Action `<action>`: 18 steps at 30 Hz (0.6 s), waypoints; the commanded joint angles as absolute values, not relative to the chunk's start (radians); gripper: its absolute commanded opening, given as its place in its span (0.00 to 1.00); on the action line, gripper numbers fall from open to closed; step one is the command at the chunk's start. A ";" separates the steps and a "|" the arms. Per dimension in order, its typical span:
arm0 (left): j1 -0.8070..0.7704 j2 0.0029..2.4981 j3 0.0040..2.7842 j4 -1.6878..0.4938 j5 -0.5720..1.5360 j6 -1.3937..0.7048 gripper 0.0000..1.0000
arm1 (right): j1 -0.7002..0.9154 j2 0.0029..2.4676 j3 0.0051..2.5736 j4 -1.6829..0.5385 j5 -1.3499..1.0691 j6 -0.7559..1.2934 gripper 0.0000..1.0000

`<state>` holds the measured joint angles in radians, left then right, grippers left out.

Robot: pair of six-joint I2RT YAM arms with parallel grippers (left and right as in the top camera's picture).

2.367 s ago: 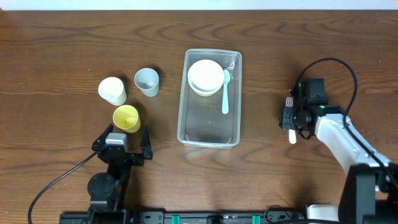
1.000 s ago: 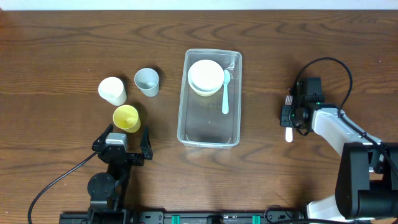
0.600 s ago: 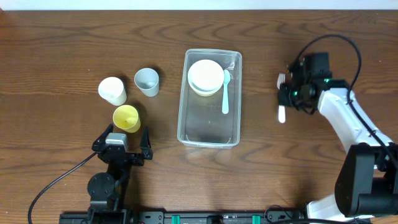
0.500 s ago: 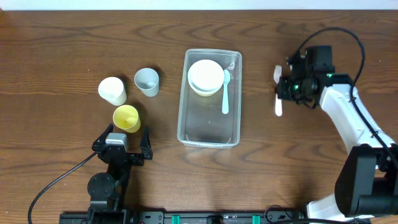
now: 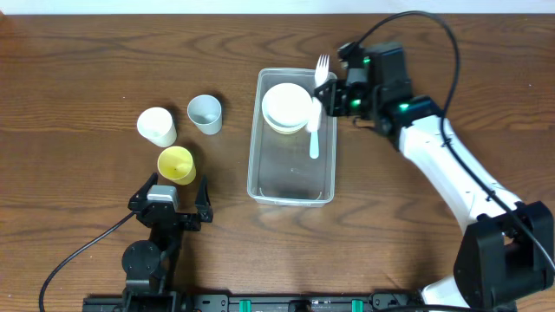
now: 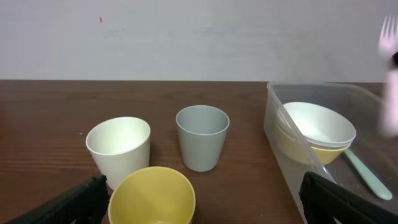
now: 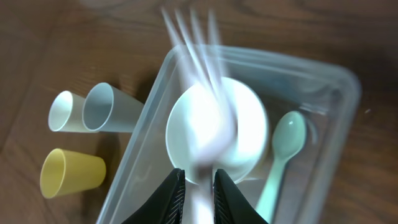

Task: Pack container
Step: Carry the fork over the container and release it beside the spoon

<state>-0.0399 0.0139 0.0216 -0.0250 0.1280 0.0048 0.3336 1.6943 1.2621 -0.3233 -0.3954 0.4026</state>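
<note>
The clear container (image 5: 291, 186) stands mid-table with stacked white and yellow bowls (image 5: 287, 107) and a pale green spoon (image 5: 315, 130) in its far end. My right gripper (image 5: 334, 97) is shut on a white fork (image 5: 321, 74), held above the container's far right corner; in the right wrist view the blurred fork (image 7: 202, 106) hangs over the bowls (image 7: 245, 134), spoon (image 7: 281, 155) and container (image 7: 339, 118). My left gripper (image 5: 167, 192) is open and empty at the front left, just in front of the yellow cup (image 5: 176, 164).
A white cup (image 5: 157, 126) and a grey cup (image 5: 205, 113) stand left of the container, behind the yellow cup. The left wrist view shows the white cup (image 6: 118, 151), grey cup (image 6: 201, 137), yellow cup (image 6: 152, 198) and the container (image 6: 280, 134) at right.
My right gripper lifted the white fork from the table at the right and carried it left and away to the container's far right corner. The left arm has not moved.
</note>
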 commanded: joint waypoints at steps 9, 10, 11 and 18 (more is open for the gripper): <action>-0.036 0.012 0.004 -0.059 0.146 0.019 0.98 | 0.399 1.695 1.280 -0.393 -0.127 0.569 0.16; -0.036 0.012 0.004 -0.059 0.146 0.019 0.98 | 0.398 1.695 1.280 -0.393 -0.126 0.569 0.16; -0.036 0.012 0.004 -0.059 0.146 0.019 0.98 | 0.398 1.695 1.280 -0.392 -0.127 0.569 0.17; -0.036 0.012 0.004 -0.059 0.146 0.019 0.98 | 0.398 1.695 1.280 -0.374 -0.146 0.536 0.27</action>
